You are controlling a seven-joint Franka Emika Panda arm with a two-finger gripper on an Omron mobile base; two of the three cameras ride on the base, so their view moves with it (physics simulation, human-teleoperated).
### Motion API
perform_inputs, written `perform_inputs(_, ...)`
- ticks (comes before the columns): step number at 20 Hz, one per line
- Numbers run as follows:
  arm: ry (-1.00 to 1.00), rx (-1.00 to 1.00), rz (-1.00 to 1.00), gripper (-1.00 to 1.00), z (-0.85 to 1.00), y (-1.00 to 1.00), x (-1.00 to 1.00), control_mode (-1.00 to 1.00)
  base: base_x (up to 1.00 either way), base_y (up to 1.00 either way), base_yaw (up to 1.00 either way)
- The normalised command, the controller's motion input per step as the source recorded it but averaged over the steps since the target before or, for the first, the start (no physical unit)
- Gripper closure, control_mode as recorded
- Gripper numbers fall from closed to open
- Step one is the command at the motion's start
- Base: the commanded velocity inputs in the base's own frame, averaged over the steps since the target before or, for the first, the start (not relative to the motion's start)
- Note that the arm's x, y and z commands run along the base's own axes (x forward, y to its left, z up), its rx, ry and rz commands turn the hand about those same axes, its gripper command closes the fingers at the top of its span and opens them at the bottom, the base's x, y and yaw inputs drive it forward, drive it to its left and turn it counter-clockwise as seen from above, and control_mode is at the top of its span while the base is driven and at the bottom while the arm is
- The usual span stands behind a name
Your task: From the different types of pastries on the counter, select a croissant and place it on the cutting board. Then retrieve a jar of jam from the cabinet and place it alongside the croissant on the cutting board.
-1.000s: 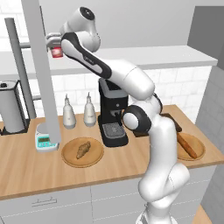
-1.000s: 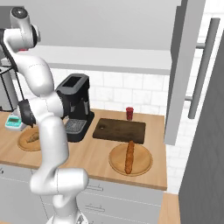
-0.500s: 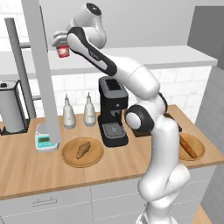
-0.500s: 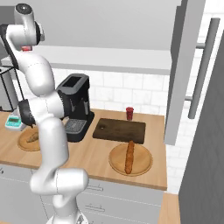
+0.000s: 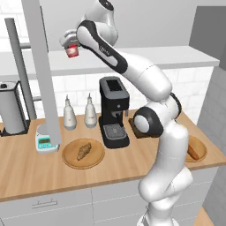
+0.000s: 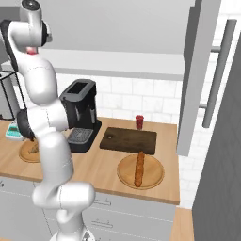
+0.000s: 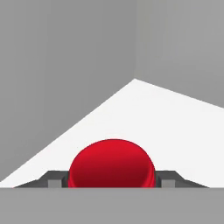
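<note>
End effector (image 5: 71, 49) clamped on small squat bright-red jam jar (image 5: 72, 51), now drawn clear of pale cabinet shelf (image 5: 145, 59), ready for carrying down to flat dark-brown wooden cutting board (image 6: 128, 140).

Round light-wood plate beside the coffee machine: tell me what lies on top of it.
On the round light-wood plate lies the small lumpy golden-brown croissant, alone and untouched. The plate's surface beneath the pastry is hidden.
</note>
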Motion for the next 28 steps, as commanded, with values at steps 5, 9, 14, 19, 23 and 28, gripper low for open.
perform_inputs(5, -0.14, 0.00, 0.06, 1.00, 0.00, -0.52, -0.69, -1.00, 0.00, 0.00, 0.00)
perform_inputs(9, -0.16, 0.00, 0.05, 1.00, 0.00, -0.68, -0.89, -1.00, 0.00, 0.00, 0.00)
perform_inputs(14, -0.17, 0.00, 0.03, 1.00, 0.00, -0.81, -1.00, -1.00, 0.00, 0.00, 0.00)
perform_inputs(19, -0.16, 0.00, 0.02, 1.00, -0.07, -0.63, -1.00, -1.00, 0.00, 0.00, 0.00)
perform_inputs(23, -0.13, 0.00, 0.04, 1.00, -0.22, -0.48, -1.00, -1.00, 0.00, 0.00, 0.00)
perform_inputs(28, -0.12, 0.01, 0.03, 1.00, -0.23, -0.52, -1.00, -1.00, 0.00, 0.00, 0.00)
